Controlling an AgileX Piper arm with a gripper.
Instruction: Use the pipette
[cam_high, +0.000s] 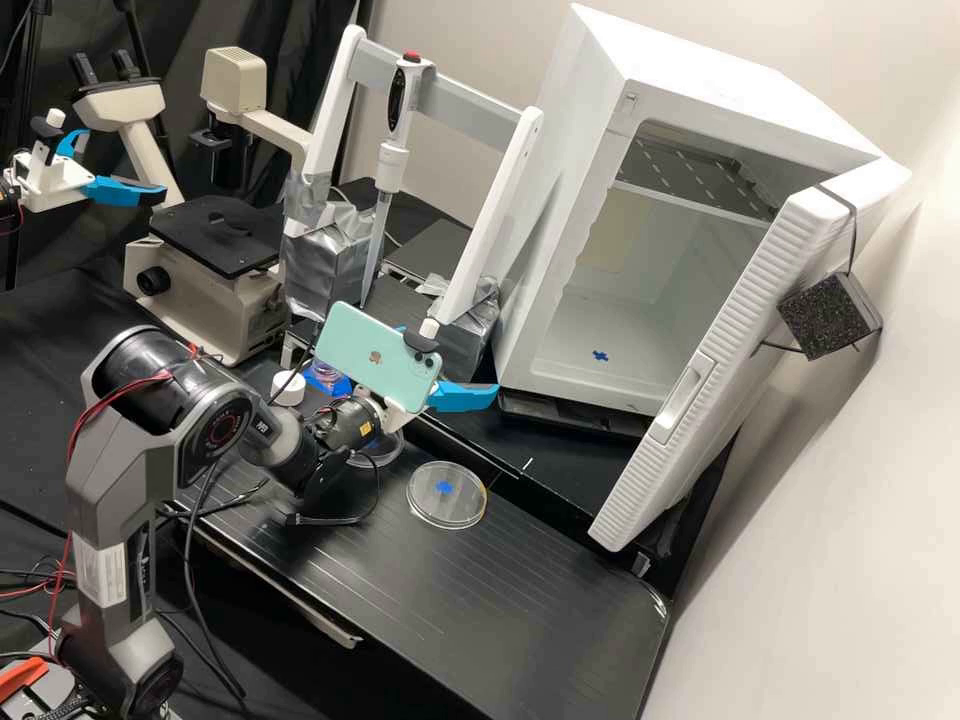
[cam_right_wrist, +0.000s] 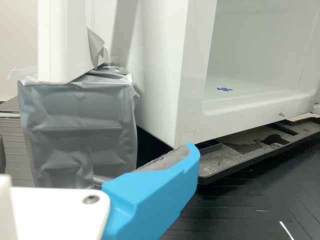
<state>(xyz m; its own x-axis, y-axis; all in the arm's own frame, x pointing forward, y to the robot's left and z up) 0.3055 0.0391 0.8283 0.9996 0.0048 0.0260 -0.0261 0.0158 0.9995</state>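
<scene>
while the pipette (cam_high: 393, 165) hangs upright in its white stand (cam_high: 497, 215), we judge ourselves at the approach, ahead of any grasp.
our claw (cam_high: 450, 361) is spread wide and empty, nearer and to the right of it; the petri dish (cam_high: 447, 505) lies near. next we likely need to swing far and left, straddle the upper body squarely, then squeeze without knocking the stand.

There is one pipette (cam_high: 392, 168), one stand (cam_high: 495, 220), one microscope (cam_high: 212, 300), one cabinet (cam_high: 740, 88), one phone (cam_high: 378, 352) and two round clear dishes (cam_high: 458, 511).
</scene>
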